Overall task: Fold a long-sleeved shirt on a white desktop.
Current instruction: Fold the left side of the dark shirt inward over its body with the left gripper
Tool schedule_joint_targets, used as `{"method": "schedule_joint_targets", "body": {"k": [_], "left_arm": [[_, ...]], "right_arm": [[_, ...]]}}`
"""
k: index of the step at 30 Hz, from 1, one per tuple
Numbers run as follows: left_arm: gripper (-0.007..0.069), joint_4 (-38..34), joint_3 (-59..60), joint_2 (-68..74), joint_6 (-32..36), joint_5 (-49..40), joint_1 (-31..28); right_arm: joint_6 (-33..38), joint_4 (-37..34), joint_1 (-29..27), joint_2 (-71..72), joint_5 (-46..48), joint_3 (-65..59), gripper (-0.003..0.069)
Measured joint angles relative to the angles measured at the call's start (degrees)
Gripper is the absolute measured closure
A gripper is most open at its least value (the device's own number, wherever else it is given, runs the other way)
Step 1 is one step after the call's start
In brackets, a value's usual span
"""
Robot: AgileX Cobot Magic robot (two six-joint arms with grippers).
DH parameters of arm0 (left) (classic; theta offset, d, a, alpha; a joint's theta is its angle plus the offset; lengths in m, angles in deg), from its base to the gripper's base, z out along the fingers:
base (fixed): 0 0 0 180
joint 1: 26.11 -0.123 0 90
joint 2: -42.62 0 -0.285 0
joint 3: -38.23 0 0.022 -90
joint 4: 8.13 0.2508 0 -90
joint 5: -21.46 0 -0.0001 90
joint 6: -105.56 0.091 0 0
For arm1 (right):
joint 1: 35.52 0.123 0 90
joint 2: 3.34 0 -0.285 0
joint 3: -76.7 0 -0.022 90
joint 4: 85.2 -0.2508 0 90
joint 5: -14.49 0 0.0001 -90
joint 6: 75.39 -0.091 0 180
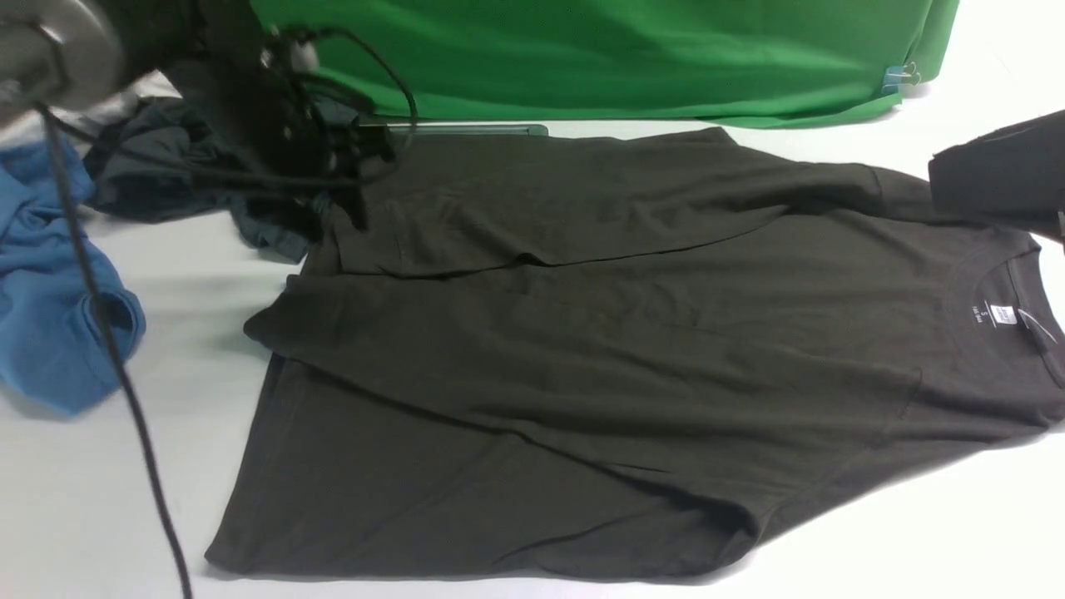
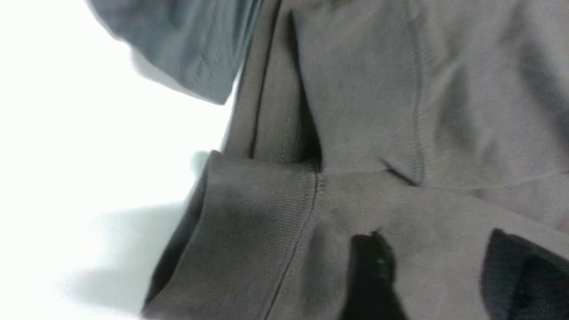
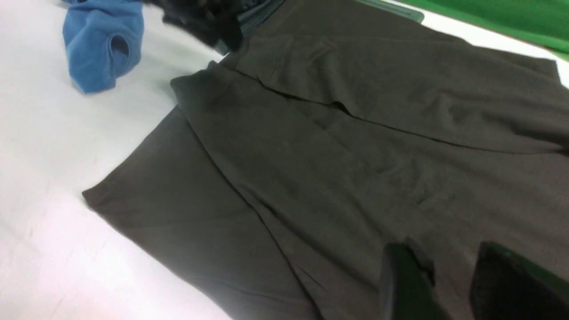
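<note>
The long-sleeved shirt (image 1: 632, 349) lies flat on the white desktop (image 1: 100, 516), its round neck and white label (image 1: 1003, 314) at the right. Its far side is folded inward, and a sleeve lies across the body, ending in a cuff (image 1: 279, 326). My left gripper (image 1: 354, 204) hangs over the shirt's far left corner. In the left wrist view it (image 2: 444, 266) is open just above the fabric beside the ribbed cuff (image 2: 253, 231), holding nothing. My right gripper (image 1: 948, 179) hovers by the far shoulder. In the right wrist view it (image 3: 453, 275) stands open over the shirt (image 3: 338, 151).
A blue garment (image 1: 50, 283) and a charcoal-teal garment (image 1: 158, 166) lie at the left, close to the shirt's corner. A green cloth backdrop (image 1: 624, 58) runs along the back, with the silver-framed hatch (image 1: 466, 129) before it. A black cable (image 1: 108, 333) dangles at front left.
</note>
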Motion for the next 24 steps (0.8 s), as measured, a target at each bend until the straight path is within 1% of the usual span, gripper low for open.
{"method": "schedule_joint_targets", "body": {"k": [2,6,12,13,16,22,24], "left_arm": [[0.0167,-0.40,0.00,2.46,0.03,0.72,-0.08],[0.0130,-1.87,0.00,5.47,-0.04,2.76,-0.94],[0.0124,-4.58,0.05,7.37,0.03,6.49,-2.47],[0.0124,-6.14,0.05,7.50,0.51,7.90,-2.66],[0.0123,-7.72,0.05,7.67,1.16,10.27,-2.76],[0.0123,-8.48,0.05,8.62,1.34,11.54,-2.76],[0.0137,-8.76,0.05,8.73,2.18,11.61,-2.83]], "right_arm": [[0.05,0.06,0.00,0.00,-0.13,0.00,0.0415],[0.05,0.06,0.00,0.00,-0.07,0.00,0.0415],[0.00,0.06,0.06,0.00,0.04,0.00,0.0415],[0.00,0.06,0.06,0.00,0.06,0.00,0.0415],[0.00,0.06,0.06,0.00,0.06,0.00,0.0415],[-0.06,0.06,0.06,0.00,0.06,0.00,0.0415],[-0.06,0.06,0.06,0.00,0.00,0.00,0.0415]]}}
